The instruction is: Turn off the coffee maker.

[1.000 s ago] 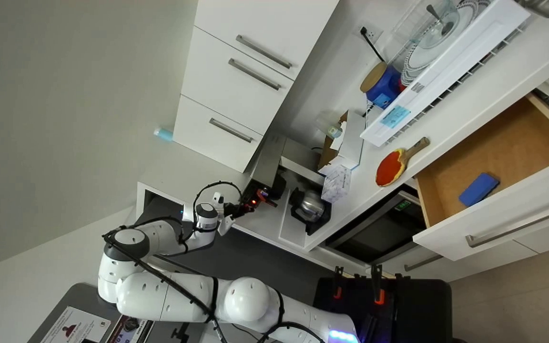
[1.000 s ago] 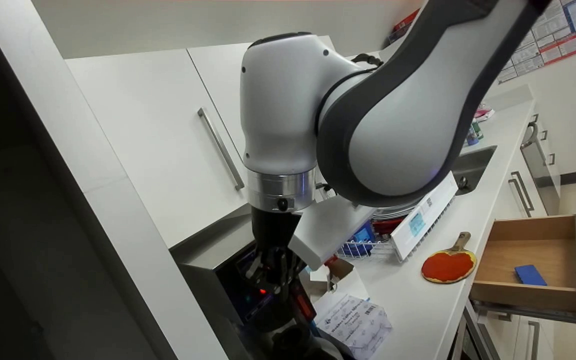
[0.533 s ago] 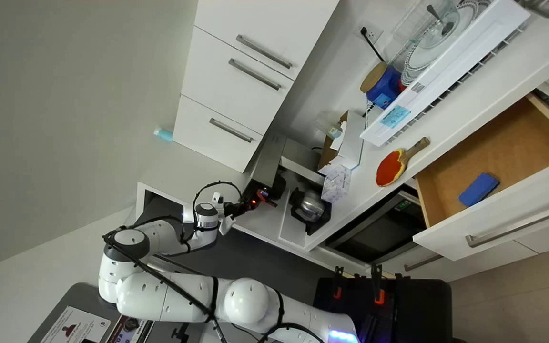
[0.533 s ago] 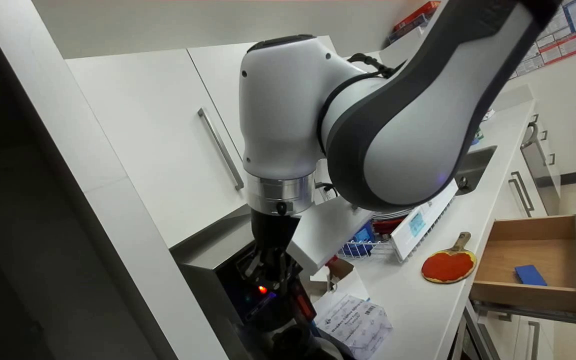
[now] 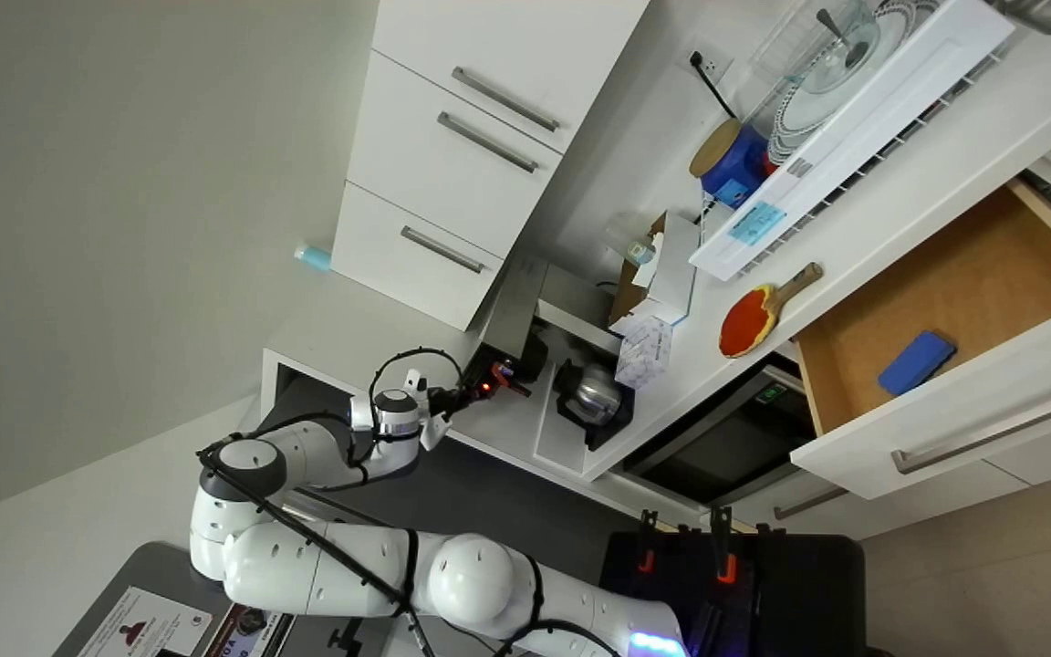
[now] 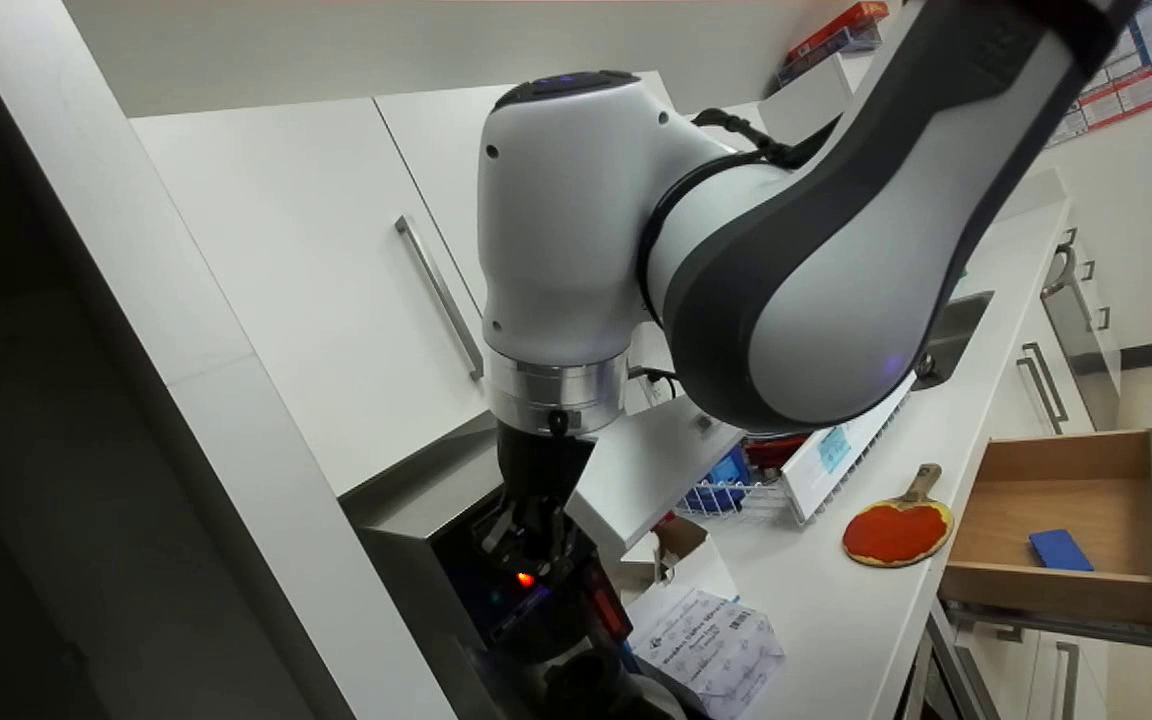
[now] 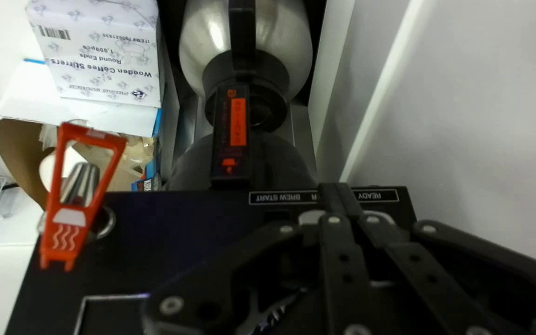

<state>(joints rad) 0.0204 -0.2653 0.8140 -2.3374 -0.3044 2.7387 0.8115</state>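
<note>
In the wrist view my pincer [image 7: 341, 197] has its two fingers side by side, tips together, and I see nothing held. The coffee maker [image 7: 189, 223] lies right before me, its black panel [image 7: 156, 251] across the lower half, its steel pot [image 7: 275, 39] at eleven o'clock from my tips. The brew start label [image 7: 275, 198] sits at nine o'clock, the ready label [image 7: 379, 195] at three; a word between is mostly hidden behind me. A round white button [image 7: 311, 217] peeks out at eight. Whether I touch anything, I cannot tell.

In an exterior view a red light [image 6: 525, 580] glows on the panel, just beside the six o'clock end of my pincer. I take that as a sign of power, so I judge the switching-off not yet done.

In an exterior view the pot [image 5: 597, 397] stands at three o'clock from my pincer, and the red light [image 5: 486, 387] shows there too. To my mind the reach is finished; what is left is to press the right button, see the light go dark, and back away.
</note>
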